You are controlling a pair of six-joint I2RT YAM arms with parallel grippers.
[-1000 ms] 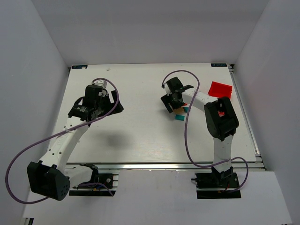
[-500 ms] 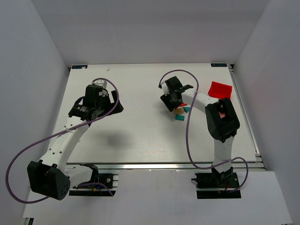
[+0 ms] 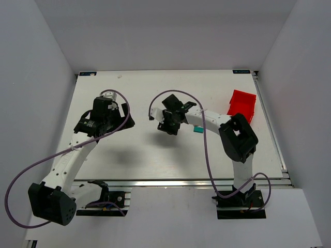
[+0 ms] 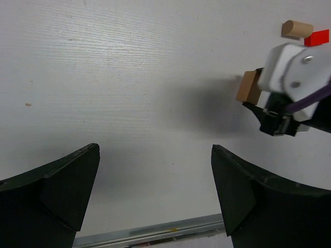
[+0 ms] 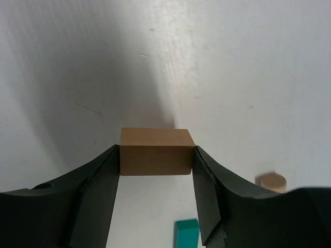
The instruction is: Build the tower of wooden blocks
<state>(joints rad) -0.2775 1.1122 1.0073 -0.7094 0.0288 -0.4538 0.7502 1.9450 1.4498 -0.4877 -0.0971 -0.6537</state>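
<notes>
No tower is seen on the bench (image 3: 145,155) yet: not one block is stacked on another, so the whole of the stacking is judged to be left. The first piece, a tan block (image 5: 156,151), is clamped between the fingers of the right gripper (image 3: 170,124), which is closed down to the block's length and placed about the middle of the bench, a little toward the far edge. From the shadow cast under it, the block appears to be held clear of the surface, though this cannot be settled from these views. Its long axis is laid level and runs from one finger to the other, with a broad side face turned toward the wrist camera. A teal block (image 5: 186,233) is left lying flat just beside the gripper on the side of the right edge, and a small tan cylinder (image 4: 296,29) and a red block (image 4: 316,37) are seen close together beyond it. The red bin (image 3: 241,103) is set by the right edge, toward the far right corner. The left gripper (image 4: 155,155) is held wide open over the left half, with nothing in it.
</notes>
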